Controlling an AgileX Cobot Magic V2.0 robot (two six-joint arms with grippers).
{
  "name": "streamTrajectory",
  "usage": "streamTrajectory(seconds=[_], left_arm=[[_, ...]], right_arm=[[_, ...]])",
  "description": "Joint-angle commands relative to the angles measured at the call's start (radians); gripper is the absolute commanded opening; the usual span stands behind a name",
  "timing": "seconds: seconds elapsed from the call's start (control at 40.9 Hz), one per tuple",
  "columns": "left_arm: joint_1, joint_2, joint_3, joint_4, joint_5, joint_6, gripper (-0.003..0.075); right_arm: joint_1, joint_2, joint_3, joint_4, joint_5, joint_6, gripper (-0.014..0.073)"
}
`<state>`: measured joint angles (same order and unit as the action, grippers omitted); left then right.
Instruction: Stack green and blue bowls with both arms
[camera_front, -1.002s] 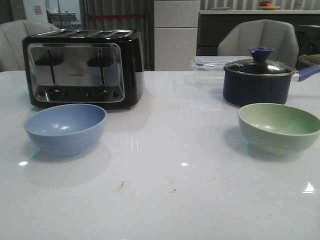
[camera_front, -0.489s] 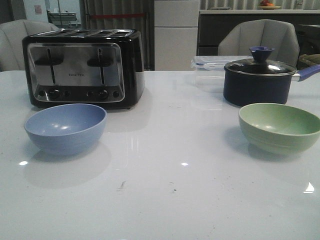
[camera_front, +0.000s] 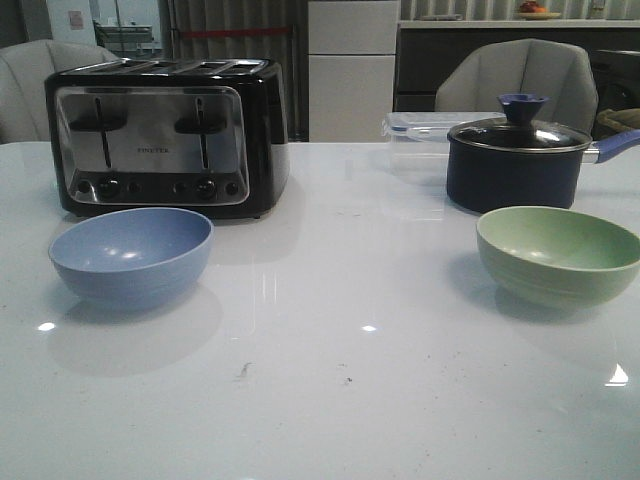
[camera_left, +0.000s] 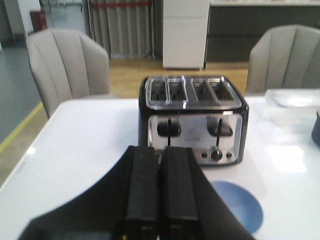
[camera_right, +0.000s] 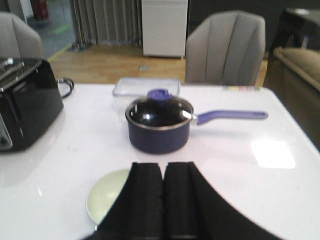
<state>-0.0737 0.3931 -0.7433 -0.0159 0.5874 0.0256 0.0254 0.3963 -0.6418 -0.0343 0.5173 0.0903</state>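
Note:
The blue bowl (camera_front: 132, 256) stands upright on the white table at the left, in front of the toaster. The green bowl (camera_front: 558, 253) stands upright at the right, in front of the navy pot. No arm shows in the front view. In the left wrist view my left gripper (camera_left: 160, 150) is shut and empty, high above the table, with the blue bowl (camera_left: 240, 210) partly hidden behind its fingers. In the right wrist view my right gripper (camera_right: 164, 166) is shut and empty, above the green bowl (camera_right: 106, 196), which is partly hidden.
A black and chrome four-slot toaster (camera_front: 165, 135) stands at the back left. A navy pot with a glass lid (camera_front: 515, 152) and a clear plastic box (camera_front: 415, 127) stand at the back right. Grey chairs (camera_front: 515, 75) stand behind the table (camera_front: 340, 350).

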Motion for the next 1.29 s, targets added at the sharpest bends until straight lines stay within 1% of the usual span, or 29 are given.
streamTrajectory(seconds=[0.0,0.171,0.415,0.464,0.489,0.537,0.66,0.684,0.708,0.757,0.831,0.977,1.075,1.197,1.27], left_arm=[[-0.006,0.07,-0.031,-0.001,0.0,-0.008,0.0093],[-0.006,0.138,0.004,-0.001,0.073,-0.008,0.0093],[-0.006,0.208,0.037,-0.006,0.081,-0.008,0.0094],[-0.006,0.217,0.037,-0.006,0.079,-0.008,0.0107],[-0.006,0.22,0.037,-0.006,0.079,-0.008,0.0121],[-0.006,0.226,0.037,-0.006,0.079,-0.008,0.0174],[-0.006,0.226,0.037,-0.006,0.073,-0.008,0.0391],[-0.006,0.226,0.037,-0.006,0.07,-0.008,0.042],[-0.006,0.226,0.037,-0.006,0.069,-0.008,0.0451],[-0.006,0.226,0.037,-0.006,0.064,-0.008,0.0481],[-0.006,0.226,0.037,-0.006,0.062,-0.008,0.0475],[-0.006,0.226,0.037,-0.006,0.062,-0.008,0.0475],[-0.006,0.226,0.037,-0.006,0.062,-0.008,0.0475],[-0.006,0.226,0.037,-0.006,0.062,-0.008,0.0475],[-0.006,0.226,0.037,-0.006,0.062,-0.008,0.0475]], right_arm=[[0.001,0.086,-0.041,-0.014,0.01,-0.003,0.0057],[0.001,0.218,-0.041,-0.014,0.067,-0.003,0.0057],[0.001,0.364,-0.041,-0.014,0.114,-0.003,0.0057],[0.001,0.388,-0.041,-0.014,0.12,-0.003,0.0065],[0.001,0.405,-0.041,-0.014,0.122,-0.003,0.0089],[0.001,0.428,-0.041,-0.014,0.123,-0.003,0.0132],[0.001,0.494,-0.041,-0.014,0.113,-0.003,0.0381],[0.001,0.509,-0.041,-0.014,0.105,-0.003,0.0432],[0.001,0.52,-0.042,-0.014,0.098,-0.003,0.0464],[0.001,0.547,-0.05,-0.013,0.085,-0.003,0.0517],[0.001,0.588,-0.072,-0.009,0.073,-0.003,0.0543],[0.001,0.703,-0.16,-0.007,0.073,-0.003,0.054],[-0.008,0.797,-0.233,0.018,0.079,-0.003,0.054],[-0.03,0.914,-0.336,0.05,0.121,-0.014,0.054],[-0.04,0.988,-0.399,0.084,0.165,-0.055,0.054]])
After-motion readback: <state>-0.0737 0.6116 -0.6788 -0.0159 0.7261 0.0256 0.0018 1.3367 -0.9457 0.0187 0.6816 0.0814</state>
